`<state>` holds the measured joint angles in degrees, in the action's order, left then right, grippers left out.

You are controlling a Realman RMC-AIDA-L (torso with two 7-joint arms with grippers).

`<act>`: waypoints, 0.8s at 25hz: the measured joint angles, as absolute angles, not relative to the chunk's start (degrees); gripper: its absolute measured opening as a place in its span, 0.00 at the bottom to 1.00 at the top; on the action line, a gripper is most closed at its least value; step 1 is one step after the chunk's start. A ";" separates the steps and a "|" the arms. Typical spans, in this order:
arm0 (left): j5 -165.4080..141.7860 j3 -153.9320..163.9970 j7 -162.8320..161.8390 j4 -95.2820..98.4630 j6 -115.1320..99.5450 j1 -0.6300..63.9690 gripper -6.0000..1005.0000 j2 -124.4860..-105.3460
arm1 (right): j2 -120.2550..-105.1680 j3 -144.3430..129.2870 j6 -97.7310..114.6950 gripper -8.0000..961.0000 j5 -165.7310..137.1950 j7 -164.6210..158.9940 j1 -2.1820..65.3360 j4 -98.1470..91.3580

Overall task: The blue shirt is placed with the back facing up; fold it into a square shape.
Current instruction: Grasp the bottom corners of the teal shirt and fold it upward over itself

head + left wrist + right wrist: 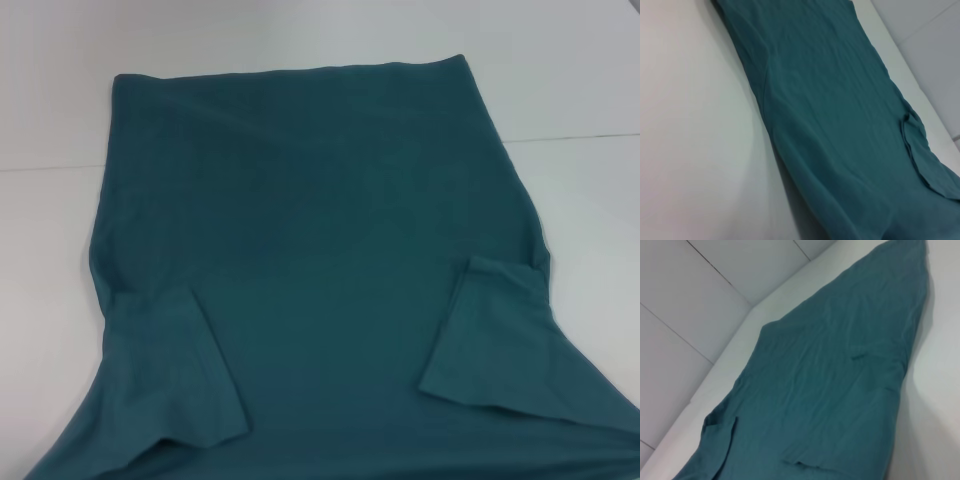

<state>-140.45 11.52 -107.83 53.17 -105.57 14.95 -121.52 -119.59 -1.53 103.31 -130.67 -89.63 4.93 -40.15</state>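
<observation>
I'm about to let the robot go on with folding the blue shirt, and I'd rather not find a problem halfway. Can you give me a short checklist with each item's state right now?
1. The blue shirt lies spread on the white table: ok.
2. Both sleeves folded in over the body, the left sleeve and the right sleeve: ok.
3. Far hem straight and flat: ok.
4. Fabric smooth: not ok, a pucker shows beside the right sleeve and soft wrinkles run along the left edge.
5. Near end of the shirt fully on the table: cannot tell, it runs out of the head view.
6. Grippers placed and ready: cannot tell, neither appears in any view.
</observation>
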 joint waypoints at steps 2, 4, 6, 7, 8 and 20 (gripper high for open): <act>-140.45 11.49 -107.51 53.17 -106.02 14.79 0.03 -121.53 | -119.60 -0.93 104.01 0.03 -130.71 -88.75 4.32 -39.73; -140.45 11.39 -107.04 53.19 -106.79 14.63 0.03 -121.58 | -119.61 -0.10 104.72 0.03 -130.71 -88.10 3.66 -39.45; -140.45 11.10 -106.74 53.27 -107.29 14.54 0.03 -121.61 | -119.61 0.88 105.30 0.04 -130.72 -87.70 3.14 -39.39; -140.45 10.88 -106.61 53.29 -107.44 14.50 0.03 -121.60 | -119.61 1.29 105.51 0.04 -130.76 -87.53 2.85 -39.38; -140.44 10.73 -106.50 53.29 -107.54 14.45 0.03 -121.59 | -119.61 1.66 105.62 0.04 -130.85 -87.27 2.52 -39.38; -140.44 10.03 -106.17 53.17 -108.47 13.46 0.03 -121.70 | -119.61 2.91 105.97 0.06 -130.96 -86.39 0.20 -39.37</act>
<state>-140.44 10.03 -106.17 53.17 -108.47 13.46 -121.70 -119.61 2.91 105.97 -130.96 -86.40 0.20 -39.37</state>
